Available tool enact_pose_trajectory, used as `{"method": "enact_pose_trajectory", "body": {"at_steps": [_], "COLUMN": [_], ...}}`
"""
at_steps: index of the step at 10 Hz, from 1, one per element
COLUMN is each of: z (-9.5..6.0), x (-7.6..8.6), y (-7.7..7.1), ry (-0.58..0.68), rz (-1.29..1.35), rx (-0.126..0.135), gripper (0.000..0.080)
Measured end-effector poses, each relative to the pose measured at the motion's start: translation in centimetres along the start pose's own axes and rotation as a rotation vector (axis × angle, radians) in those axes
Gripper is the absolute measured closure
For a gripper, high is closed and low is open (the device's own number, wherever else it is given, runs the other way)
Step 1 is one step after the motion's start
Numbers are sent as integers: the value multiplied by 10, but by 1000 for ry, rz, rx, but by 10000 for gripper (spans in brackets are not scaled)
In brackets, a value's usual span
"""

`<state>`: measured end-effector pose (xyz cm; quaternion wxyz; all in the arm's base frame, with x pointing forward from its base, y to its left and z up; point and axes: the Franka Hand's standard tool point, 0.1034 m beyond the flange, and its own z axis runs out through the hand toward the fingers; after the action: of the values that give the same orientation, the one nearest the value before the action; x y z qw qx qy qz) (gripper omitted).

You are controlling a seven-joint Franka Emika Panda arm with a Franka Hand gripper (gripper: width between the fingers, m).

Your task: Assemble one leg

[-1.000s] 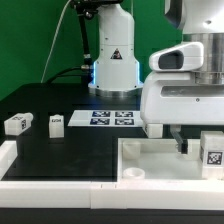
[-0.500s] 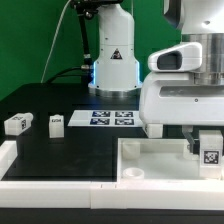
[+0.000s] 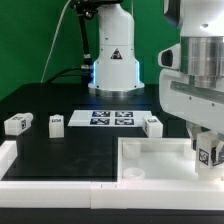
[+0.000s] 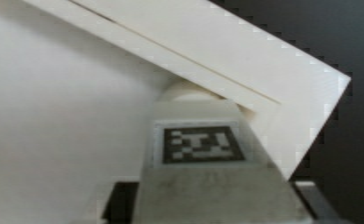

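Over the tray's (image 3: pixel 150 158) far corner, the tool (image 3: pixel 207 150) grips one leg (image 3: pixel 209 154).

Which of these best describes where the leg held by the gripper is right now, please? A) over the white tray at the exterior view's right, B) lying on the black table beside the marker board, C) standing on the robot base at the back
A: the gripper holds the leg above the white tray, while the marker board lies farther back on the table.
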<state>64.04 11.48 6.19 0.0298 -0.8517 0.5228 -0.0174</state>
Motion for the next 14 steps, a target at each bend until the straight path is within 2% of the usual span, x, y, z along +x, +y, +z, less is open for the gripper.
{"method": "enact_pose_trajectory", "body": {"at_steps": [5, 7, 8, 9, 11, 12, 14], "z": [0, 0, 0, 0, 0, -1, -1], "x": [0, 0, 0, 0, 0, 1, 1], "y": [0, 0, 0, 0, 0, 0, 0], "ry": [0, 0, 0, 0, 4, 13, 18], "rz": [0, 0, 0, 0, -7, -201, -426], "rx": [0, 0, 0, 0, -2, -5, -7], "gripper": [508, 259, 259, 173, 156, 151, 150]}}
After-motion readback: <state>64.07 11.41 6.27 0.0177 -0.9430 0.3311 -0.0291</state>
